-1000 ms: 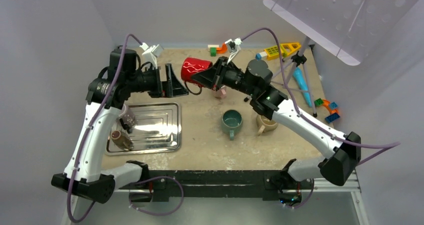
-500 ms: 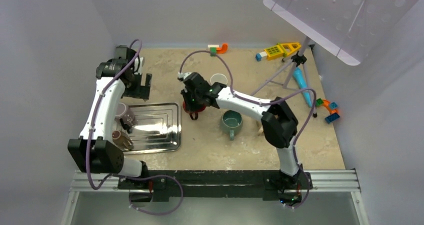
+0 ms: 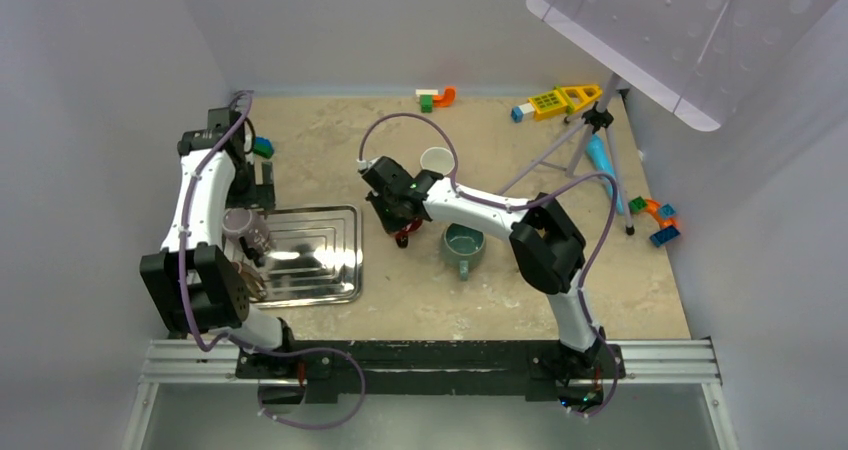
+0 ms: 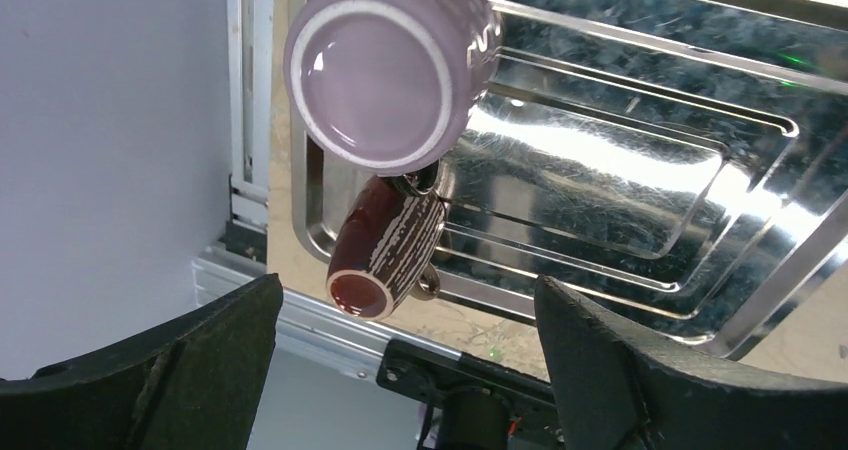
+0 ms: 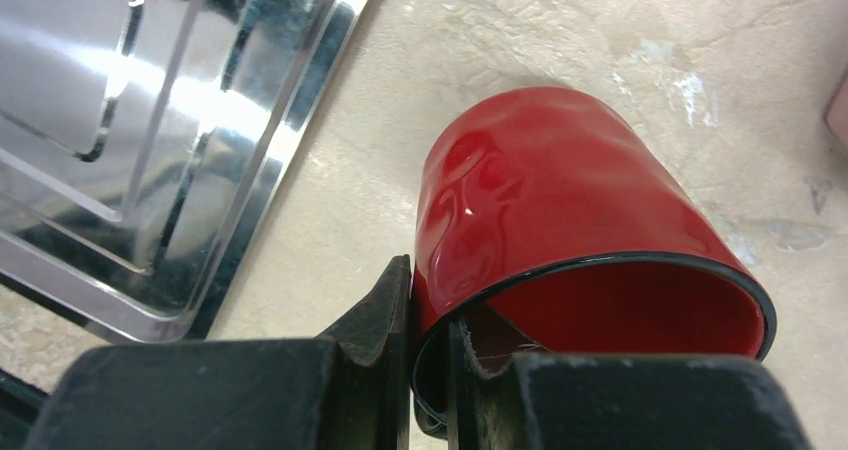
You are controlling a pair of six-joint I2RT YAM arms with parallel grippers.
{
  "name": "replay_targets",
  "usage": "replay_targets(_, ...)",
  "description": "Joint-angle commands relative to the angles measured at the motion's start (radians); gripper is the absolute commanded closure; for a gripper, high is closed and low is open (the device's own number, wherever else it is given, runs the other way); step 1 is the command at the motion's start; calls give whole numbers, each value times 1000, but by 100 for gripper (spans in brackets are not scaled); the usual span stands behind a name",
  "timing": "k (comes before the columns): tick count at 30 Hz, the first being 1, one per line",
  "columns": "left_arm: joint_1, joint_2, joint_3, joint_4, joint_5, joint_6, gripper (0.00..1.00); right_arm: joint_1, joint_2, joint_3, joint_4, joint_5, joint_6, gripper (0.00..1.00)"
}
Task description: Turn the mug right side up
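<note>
Right gripper (image 5: 430, 305) pinches the mug (image 5: 560, 200) by its rim, ready to stand it upright; left gripper (image 4: 405, 300) gapes wide, moving over the tray's mugs.

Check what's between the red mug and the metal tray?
Nothing. Only a bare strip of tabletop separates the red mug from the near edge of the metal tray. The right wrist view shows this most clearly.

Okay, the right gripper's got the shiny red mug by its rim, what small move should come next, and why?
Probably ease the shiny red mug down until its base sits flat on the beige table. The right gripper pinches its rim, the mouth faces the wrist, and base contact isn't visible.
</note>
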State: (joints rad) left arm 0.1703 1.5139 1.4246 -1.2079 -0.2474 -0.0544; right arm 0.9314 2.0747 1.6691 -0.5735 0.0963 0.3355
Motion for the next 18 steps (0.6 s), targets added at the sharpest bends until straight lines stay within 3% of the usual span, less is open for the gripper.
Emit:
replay_targets(1, 46, 5, -64, 33, -53, -99, 0, 4, -2, 51, -70, 91, -22, 87)
replay_targets(5, 139, -10, -106, 60, -50, -114, 0, 10, -19, 77, -81, 97, -37, 69)
replay_targets(13, 149, 10, -133, 68, -1, -103, 1, 22, -9, 141, -113, 90, -62, 57)
replay_targets(18, 170, 25, -140, 68, 22, -110, 16, 24, -78, 131, -106, 87, -57, 53)
